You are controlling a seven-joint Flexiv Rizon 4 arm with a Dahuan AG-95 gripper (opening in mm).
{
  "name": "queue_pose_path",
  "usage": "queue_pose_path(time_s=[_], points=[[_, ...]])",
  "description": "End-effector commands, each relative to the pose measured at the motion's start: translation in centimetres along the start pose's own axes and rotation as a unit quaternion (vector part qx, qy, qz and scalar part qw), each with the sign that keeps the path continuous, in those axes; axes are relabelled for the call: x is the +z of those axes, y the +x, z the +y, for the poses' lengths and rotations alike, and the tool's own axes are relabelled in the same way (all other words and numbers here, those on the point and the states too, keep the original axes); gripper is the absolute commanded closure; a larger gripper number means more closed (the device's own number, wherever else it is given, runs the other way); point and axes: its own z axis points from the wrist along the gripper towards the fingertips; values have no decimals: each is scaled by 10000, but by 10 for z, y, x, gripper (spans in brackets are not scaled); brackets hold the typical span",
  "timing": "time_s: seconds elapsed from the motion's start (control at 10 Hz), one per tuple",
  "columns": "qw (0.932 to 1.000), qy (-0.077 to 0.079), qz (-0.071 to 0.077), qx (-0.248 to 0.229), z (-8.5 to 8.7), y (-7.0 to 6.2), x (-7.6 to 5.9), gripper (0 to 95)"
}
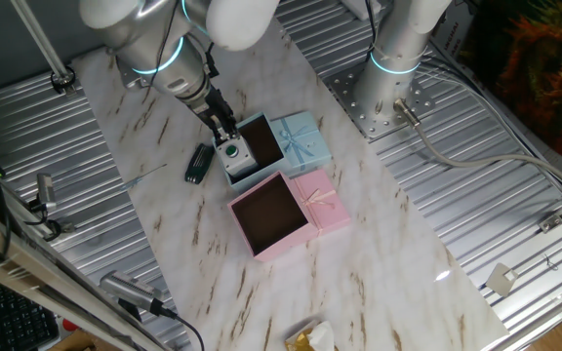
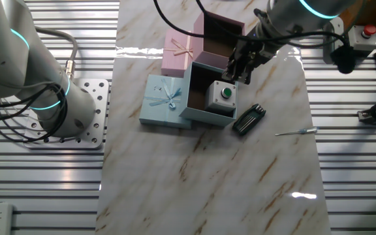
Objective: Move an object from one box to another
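Our gripper [image 2: 239, 70] hung just above the button block [image 2: 224, 95] in the blue box [image 2: 204, 114]; we couldn't tell its opening.

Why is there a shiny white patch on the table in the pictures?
It's lamp glare on the glossy marble table: in the other fixed view, bright streaks near the bottom and top edges; in one fixed view, a small white spot at lower right. Both pictures look sharp.
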Motion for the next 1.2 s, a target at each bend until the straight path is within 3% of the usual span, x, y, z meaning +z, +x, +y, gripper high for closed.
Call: queue_pose_path(time_s=[0.1,0.6,1.2], points=[[10000,17,41,-4,2,-6,3,950],[9999,111,39,11,-1,-8,13,950],[9997,122,-177,64,-7,-12,25,950]])
